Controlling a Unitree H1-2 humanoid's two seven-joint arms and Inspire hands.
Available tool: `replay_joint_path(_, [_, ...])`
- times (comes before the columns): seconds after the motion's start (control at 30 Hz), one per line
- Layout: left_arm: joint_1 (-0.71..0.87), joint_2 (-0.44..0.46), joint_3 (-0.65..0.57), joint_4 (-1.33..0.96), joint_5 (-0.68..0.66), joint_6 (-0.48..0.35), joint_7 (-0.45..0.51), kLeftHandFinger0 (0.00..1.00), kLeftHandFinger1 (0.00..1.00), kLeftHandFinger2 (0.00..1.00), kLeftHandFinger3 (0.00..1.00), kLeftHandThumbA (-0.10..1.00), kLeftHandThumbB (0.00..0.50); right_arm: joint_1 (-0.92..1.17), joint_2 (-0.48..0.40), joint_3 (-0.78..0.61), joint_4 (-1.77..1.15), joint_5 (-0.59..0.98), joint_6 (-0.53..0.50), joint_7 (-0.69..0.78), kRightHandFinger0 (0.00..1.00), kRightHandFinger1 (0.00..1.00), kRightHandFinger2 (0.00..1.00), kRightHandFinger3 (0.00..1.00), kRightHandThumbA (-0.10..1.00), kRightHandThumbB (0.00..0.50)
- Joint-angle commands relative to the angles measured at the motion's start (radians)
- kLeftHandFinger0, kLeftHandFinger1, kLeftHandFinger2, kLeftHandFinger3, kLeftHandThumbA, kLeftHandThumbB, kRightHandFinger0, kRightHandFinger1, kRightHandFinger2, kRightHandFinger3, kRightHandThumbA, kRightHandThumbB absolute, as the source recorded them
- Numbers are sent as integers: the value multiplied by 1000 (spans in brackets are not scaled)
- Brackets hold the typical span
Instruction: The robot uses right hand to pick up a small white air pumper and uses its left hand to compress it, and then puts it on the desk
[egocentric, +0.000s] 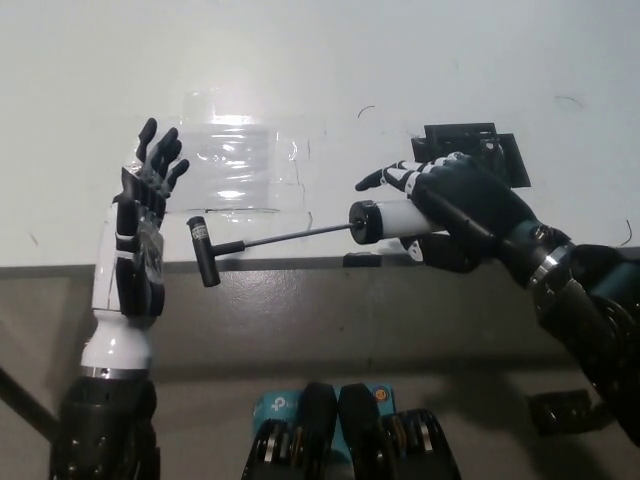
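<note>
White table surface fills the background, with a patch of clear tape and a black plate fixed to it. Right hand is closed around the white barrel of the air pumper, holding it above the table edge. From this hand the pumper's long axis runs roughly horizontal toward the robot's left: a thin rod extends fully out and ends in a black T-handle. Left hand stands upright with fingers spread, holding nothing, just beside the T-handle but apart from it. Judgement: compression requires the left hand, the nearer one, to push the handle along the rod toward the right hand.
</note>
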Motion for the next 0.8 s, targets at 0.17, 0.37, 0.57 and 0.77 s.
replay_joint_path(0.17, [16,-39,-48,-102,-17,-17,3,1000,1000,1000,1000,1000,221,0,20,-18,7,-41,-2,-24,0,432,750,824,-100,190])
replay_joint_path(0.37, [28,-52,-81,-135,16,-11,5,1000,1000,1000,1000,1000,227,0,41,-11,6,-57,10,-7,3,472,773,867,-100,183])
replay_joint_path(0.57, [29,-65,-103,-146,30,-18,10,1000,1000,1000,1000,1000,253,2,54,-6,26,-51,-13,-12,3,489,775,876,-100,174])
replay_joint_path(0.77, [19,-67,-106,-135,63,-20,16,1000,1000,1000,1000,1000,261,-2,69,4,13,-67,-5,-3,2,484,777,890,-100,176])
